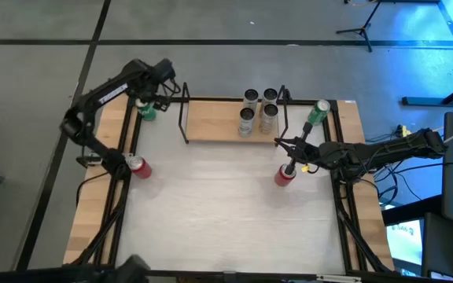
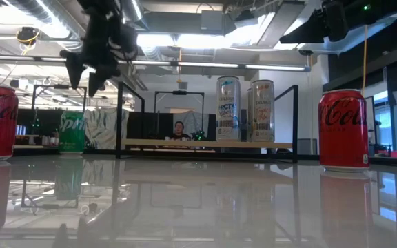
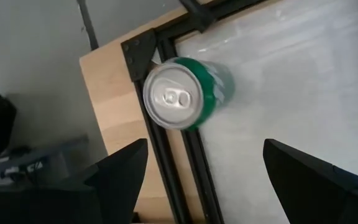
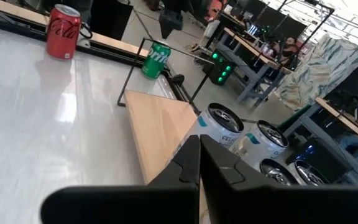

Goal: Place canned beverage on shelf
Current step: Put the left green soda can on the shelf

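Cans already fill the right end of the shelf [image 1: 219, 124]: four silver cans [image 1: 258, 110] stand there in a tight block, leaving its left half bare for more. My left end effector [image 1: 149, 100] hovers in the upper left of the high view over a green can [image 1: 146, 111] that stands upright at the counter's [image 1: 211, 204] far left corner, just outside the shelf's left wire frame. The fingers [image 3: 120, 168] are spread wide and released, lined up to come down around it, I judge.

My right end effector [image 1: 280, 142] sits right of centre, just before the shelf's right end, fingers [image 4: 191, 162] pressed together and holding nothing. A red can [image 1: 284, 175] stands just below it, a second red can [image 1: 138, 167] at the left edge, and another green can [image 1: 316, 113] at the upper right beside the shelf.

From above, my left arm covers much of the green can. The low view hides the back pair of silver cans, and their labels are too small to read.
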